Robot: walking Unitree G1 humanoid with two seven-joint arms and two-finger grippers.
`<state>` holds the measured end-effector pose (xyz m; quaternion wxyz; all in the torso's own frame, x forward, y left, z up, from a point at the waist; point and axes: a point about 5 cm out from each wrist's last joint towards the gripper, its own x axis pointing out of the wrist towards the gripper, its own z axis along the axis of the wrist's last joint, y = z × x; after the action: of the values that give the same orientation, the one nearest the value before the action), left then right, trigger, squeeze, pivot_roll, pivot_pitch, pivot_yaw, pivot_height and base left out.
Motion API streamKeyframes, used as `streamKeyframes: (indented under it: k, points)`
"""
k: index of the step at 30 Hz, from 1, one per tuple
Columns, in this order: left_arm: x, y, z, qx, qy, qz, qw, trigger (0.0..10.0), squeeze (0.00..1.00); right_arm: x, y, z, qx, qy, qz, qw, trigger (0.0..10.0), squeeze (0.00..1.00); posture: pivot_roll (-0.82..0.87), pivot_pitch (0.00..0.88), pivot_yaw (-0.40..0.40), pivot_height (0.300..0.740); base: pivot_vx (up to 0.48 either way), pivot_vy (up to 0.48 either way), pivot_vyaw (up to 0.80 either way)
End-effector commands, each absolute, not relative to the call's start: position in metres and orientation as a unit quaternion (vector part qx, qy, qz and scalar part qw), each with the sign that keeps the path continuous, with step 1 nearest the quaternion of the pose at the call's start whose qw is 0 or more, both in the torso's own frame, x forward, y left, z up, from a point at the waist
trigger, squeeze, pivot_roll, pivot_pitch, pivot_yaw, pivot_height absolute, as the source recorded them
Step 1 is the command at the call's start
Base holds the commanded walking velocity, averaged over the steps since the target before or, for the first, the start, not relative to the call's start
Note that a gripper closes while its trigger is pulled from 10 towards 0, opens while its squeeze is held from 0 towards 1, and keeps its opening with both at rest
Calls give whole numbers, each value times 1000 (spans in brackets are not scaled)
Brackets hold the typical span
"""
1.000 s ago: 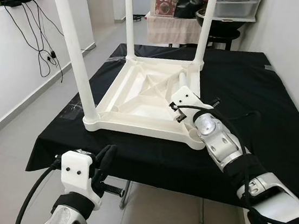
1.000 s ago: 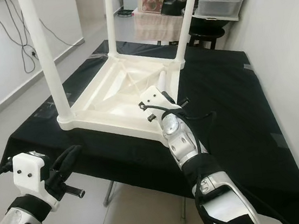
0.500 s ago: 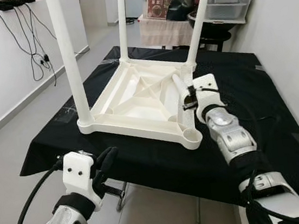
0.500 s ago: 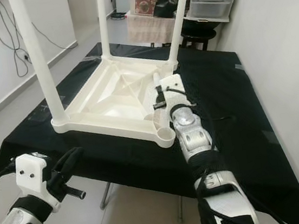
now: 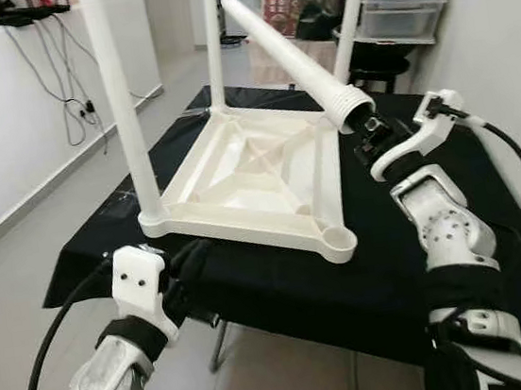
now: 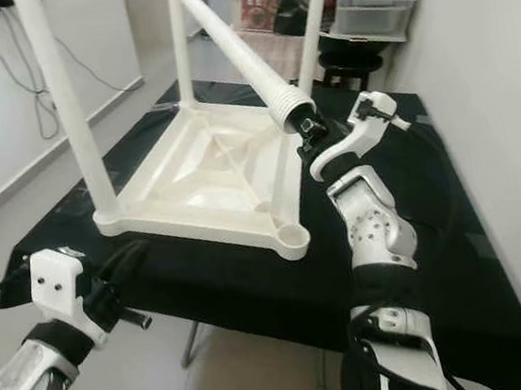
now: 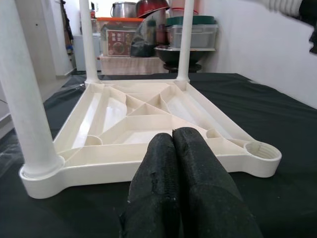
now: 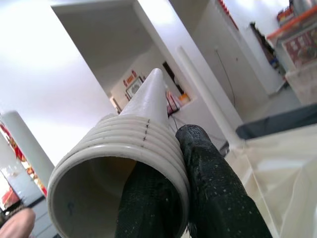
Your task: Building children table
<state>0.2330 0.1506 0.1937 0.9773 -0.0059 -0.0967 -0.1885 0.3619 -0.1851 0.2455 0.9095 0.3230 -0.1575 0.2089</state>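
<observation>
A white children's table top (image 5: 248,173) lies upside down on the black-covered table (image 5: 104,238). Three white legs stand in its corners, the nearest at the front left (image 5: 120,98). The near right corner socket (image 5: 340,238) is empty. My right gripper (image 5: 367,134) is shut on the threaded end of the loose fourth leg (image 5: 285,49), held in the air above the top's right side and slanting up and away to the left. In the right wrist view the black fingers (image 8: 208,168) clamp the leg's ribbed rim (image 8: 129,144). My left gripper (image 7: 172,148) is shut and empty, low at the table's front edge.
Storage boxes and pots (image 5: 399,7) are stacked behind the table. Cables (image 5: 68,95) hang on the left wall, and a white wall runs close on the right. Grey floor lies to the left and in front.
My right gripper has lifted the loose leg from inside the upturned top, up and to the right; it now slants in the air. The left arm has barely moved.
</observation>
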Motion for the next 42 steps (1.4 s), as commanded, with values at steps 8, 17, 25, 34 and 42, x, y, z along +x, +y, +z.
streamKeyframes:
  k: [8,17,25,34,42]
  points:
    - [235,152,191,-5,-88,-190,978,10000,0,360,-194,246,331,-165,224,902,10000,0,41,3,-78,740,0,0,0]
    - [235,155,200,-49,-108,-201,972,10000,1000,359,-230,253,473,-213,178,836,10000,0,40,4,-75,740,0,0,0]
    - [239,155,219,-117,-145,-220,957,10000,1000,343,-226,273,505,-272,290,766,10000,0,37,3,-70,740,0,0,0]
    - [239,150,251,-189,-205,-265,923,10000,1000,324,-199,271,500,-267,418,710,10000,0,41,2,-72,740,0,0,0]
    - [240,162,301,-288,-293,-288,865,10000,1000,306,-174,260,468,-231,509,685,10000,0,53,0,-73,740,0,0,0]
